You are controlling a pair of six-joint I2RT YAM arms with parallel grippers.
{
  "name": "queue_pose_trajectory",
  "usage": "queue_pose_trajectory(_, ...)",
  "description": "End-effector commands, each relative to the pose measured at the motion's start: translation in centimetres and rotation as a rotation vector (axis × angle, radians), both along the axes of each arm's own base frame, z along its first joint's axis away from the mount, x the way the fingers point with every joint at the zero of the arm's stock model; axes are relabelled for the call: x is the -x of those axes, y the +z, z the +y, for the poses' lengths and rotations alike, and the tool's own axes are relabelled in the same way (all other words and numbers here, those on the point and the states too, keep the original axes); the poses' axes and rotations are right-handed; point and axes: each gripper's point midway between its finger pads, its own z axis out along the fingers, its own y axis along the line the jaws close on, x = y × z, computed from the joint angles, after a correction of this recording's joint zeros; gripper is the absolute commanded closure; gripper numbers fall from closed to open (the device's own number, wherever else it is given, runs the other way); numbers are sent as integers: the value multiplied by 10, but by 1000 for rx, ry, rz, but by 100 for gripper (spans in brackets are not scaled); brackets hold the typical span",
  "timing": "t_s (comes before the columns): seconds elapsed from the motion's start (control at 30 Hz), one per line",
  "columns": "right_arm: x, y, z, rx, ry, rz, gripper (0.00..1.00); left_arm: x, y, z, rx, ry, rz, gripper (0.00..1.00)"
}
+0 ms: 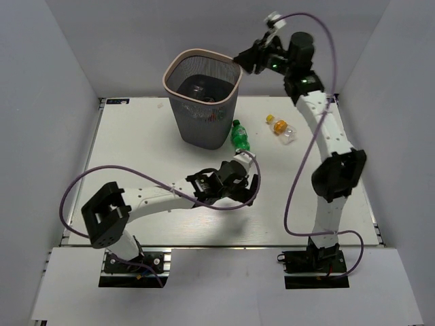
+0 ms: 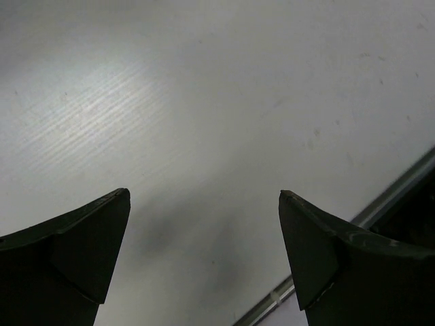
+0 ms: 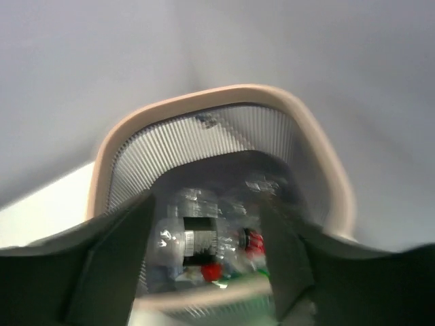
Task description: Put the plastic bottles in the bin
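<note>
Jaws of the right gripper stood apart in the right wrist view, just above the bin, whose blurred clear bottles were half hidden behind them. The left gripper, likewise spread, hung over bare table near the overhead view's centre. A green bottle sat just beside the bin's wall, with an orange-capped bottle further right.

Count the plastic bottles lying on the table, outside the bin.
2: a green bottle beside the bin, a clear orange-labelled bottle further right. The left arm may hide more.
</note>
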Motion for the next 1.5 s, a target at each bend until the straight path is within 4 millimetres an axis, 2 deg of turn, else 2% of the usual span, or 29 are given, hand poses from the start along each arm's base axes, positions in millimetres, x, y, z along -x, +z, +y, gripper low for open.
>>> queue_pose_trajectory(0.0,17,84,-88,-13,-291,-124,79,-32,12,-6,-50,125,-118,0)
queue_pose_trajectory(0.03,14,86,-124,10,-394,-126,99,-41,19,-9,-52,171,-127,0)
queue_pose_trajectory(0.07,12,58,-139,74,-439,-34,100,-48,19,-14,-47,208,-134,0)
queue_pose_trajectory(0.1,7,43,-157,121,-497,-5,100,-57,18,-13,-67,257,-151,0)
queue_pose_trajectory(0.13,10,28,-192,158,-571,68,100,-65,15,-25,-77,285,-159,0)
queue_pose_trajectory(0.17,8,10,-209,281,-586,36,100,-69,10,-25,-109,314,-157,0)
queue_pose_trajectory(0.2,17,-21,-219,254,-602,205,100,-78,8,-23,-124,378,-172,0)
queue_pose_trajectory(0.23,29,-35,-251,275,-655,280,98,-87,21,-34,-100,413,-185,0)
queue_pose_trajectory(0.27,36,-47,-258,290,-654,319,85,-90,-4,-32,-176,437,-169,0)
queue_pose_trajectory(0.3,56,-89,-259,344,-598,421,72,-105,9,-39,-137,502,-178,0)
queue_pose_trajectory(0.33,64,-98,-275,346,-617,449,51,-113,5,-39,-150,533,-176,0)
queue_pose_trajectory(0.37,80,-120,-278,364,-601,493,47,-116,1,-43,-157,555,-173,0)
queue_pose_trajectory(0.4,97,-129,-280,357,-584,493,45,-124,-6,-47,-187,590,-180,0)
queue_pose_trajectory(0.43,110,-123,-283,358,-591,460,42,-130,-7,-47,-209,615,-208,0)
queue_pose_trajectory(0.47,126,-137,-283,361,-587,477,42,-134,-9,-49,-214,635,-215,0)
queue_pose_trajectory(0.5,133,-154,-285,361,-578,503,42,-139,0,-54,-208,652,-224,0)
queue_pose_trajectory(0.53,142,-163,-286,359,-576,521,40,-142,-16,-55,-252,656,-231,0)
queue_pose_trajectory(0.57,151,-155,-287,356,-584,492,40,-146,-17,-54,-270,671,-250,0)
queue_pose_trajectory(0.6,158,-165,-288,356,-578,515,40,-148,-11,-56,-264,689,-252,0)
queue_pose_trajectory(0.67,167,-167,-291,351,-580,530,40,-155,-19,-50,-304,710,-269,0)
queue_pose_trajectory(0.83,184,-185,-305,340,-597,586,40,-159,-9,-42,-309,751,-312,0)
queue_pose_trajectory(0.87,187,-190,-307,337,-599,599,40,-162,-12,-37,-320,758,-310,0)
queue_pose_trajectory(0.97,194,-199,-308,321,-591,627,39,-172,-11,-27,-342,773,-336,0)
queue_pose_trajectory(1.1,199,-203,-310,303,-586,646,39,-187,-12,-24,-349,773,-362,0)
queue_pose_trajectory(1.17,201,-203,-312,297,-593,653,39,-190,-24,-21,-374,777,-357,0)
queue_pose_trajectory(1.23,203,-203,-315,293,-603,655,39,-201,-22,-15,-367,792,-363,0)
queue_pose_trajectory(1.3,206,-207,-316,290,-602,668,39,-206,-31,-13,-390,785,-367,0)
queue_pose_trajectory(1.33,208,-206,-317,288,-609,665,39,-212,-30,-11,-388,791,-372,0)
queue_pose_trajectory(1.47,211,-211,-318,275,-610,686,39,-225,-38,-22,-377,748,-397,0)
